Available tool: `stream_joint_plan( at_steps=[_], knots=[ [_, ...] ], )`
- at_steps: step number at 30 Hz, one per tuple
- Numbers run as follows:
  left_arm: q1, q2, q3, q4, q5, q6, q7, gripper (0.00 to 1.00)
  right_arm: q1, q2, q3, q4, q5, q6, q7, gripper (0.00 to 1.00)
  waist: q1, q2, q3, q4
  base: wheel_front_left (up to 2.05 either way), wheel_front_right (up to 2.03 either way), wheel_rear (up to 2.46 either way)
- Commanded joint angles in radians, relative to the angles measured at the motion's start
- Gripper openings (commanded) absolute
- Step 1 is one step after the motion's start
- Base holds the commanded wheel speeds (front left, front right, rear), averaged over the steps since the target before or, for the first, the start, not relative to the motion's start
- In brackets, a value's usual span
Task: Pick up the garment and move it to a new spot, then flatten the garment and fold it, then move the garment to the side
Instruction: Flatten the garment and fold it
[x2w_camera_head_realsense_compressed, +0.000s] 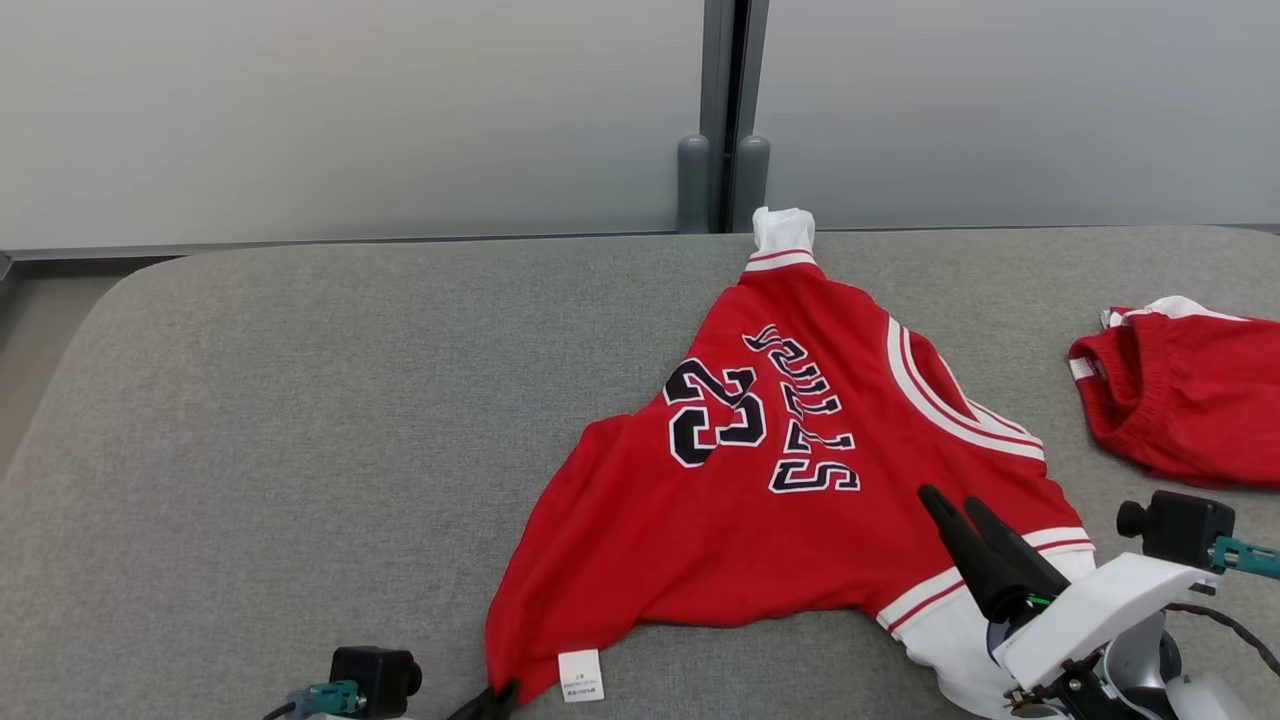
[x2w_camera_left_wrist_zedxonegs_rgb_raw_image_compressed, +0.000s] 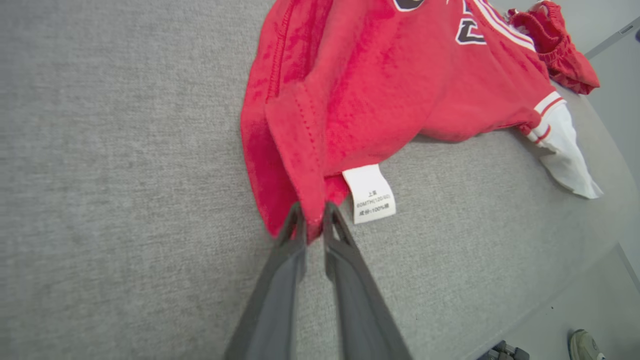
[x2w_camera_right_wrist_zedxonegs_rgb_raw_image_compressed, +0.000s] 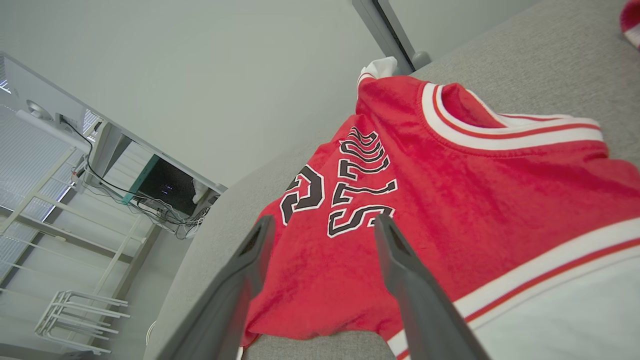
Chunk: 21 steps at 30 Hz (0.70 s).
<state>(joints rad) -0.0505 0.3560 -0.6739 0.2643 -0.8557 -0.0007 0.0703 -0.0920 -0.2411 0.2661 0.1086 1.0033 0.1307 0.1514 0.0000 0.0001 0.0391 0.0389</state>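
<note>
Two left gripper fingers clamp the hem corner of the red short-sleeved jersey T-shirt, beside its small white tag; right gripper hangs spread above the sleeve. Shirt lies rumpled on grey fabric tabletop: grip the right side before lifting level.

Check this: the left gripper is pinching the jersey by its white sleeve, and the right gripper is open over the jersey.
Wrong spot. The left wrist view shows the left gripper pinching the jersey at its red hem corner, beside the white tag. The right gripper is open over the jersey, as stated.
</note>
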Motion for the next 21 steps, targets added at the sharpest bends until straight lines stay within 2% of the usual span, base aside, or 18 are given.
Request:
stream_joint_plan(
  at_steps=[1, 6, 13, 19, 21],
  knots=[
    [-0.020, 0.004, 0.002, 0.002, -0.003, -0.006, -0.004, 0.00, -0.007, -0.011, -0.001, 0.002, 0.004, 0.000, -0.008, 1.00, 0.0000, -0.0001, 0.000, 0.001, 0.00, 0.00, 0.00],
    [-0.027, 0.040, 0.025, 0.008, 0.005, -0.001, -0.018, 0.00, -0.011, -0.030, 0.022, 0.020, 0.031, 0.000, -0.033, 1.00, 0.0000, -0.0001, -0.003, 0.015, 0.00, 0.00, 0.00],
    [-0.052, 0.140, 0.074, 0.028, 0.006, -0.001, -0.011, 0.00, -0.022, -0.060, 0.053, 0.041, 0.062, 0.000, -0.031, 1.00, 0.0000, -0.0001, -0.004, 0.031, 0.00, 0.00, 0.00],
    [-0.066, 0.190, 0.094, 0.071, -0.002, -0.030, -0.010, 0.00, -0.031, -0.076, 0.079, 0.060, 0.078, 0.000, -0.031, 1.00, 0.0000, -0.0001, 0.003, 0.033, 0.00, 0.00, 0.00],
    [-0.059, 0.188, 0.089, 0.082, -0.004, -0.032, -0.008, 0.00, -0.034, -0.082, 0.083, 0.065, 0.079, 0.000, -0.034, 1.00, 0.0000, -0.0001, 0.006, 0.032, 0.00, 0.00, 0.00]
  ],
)
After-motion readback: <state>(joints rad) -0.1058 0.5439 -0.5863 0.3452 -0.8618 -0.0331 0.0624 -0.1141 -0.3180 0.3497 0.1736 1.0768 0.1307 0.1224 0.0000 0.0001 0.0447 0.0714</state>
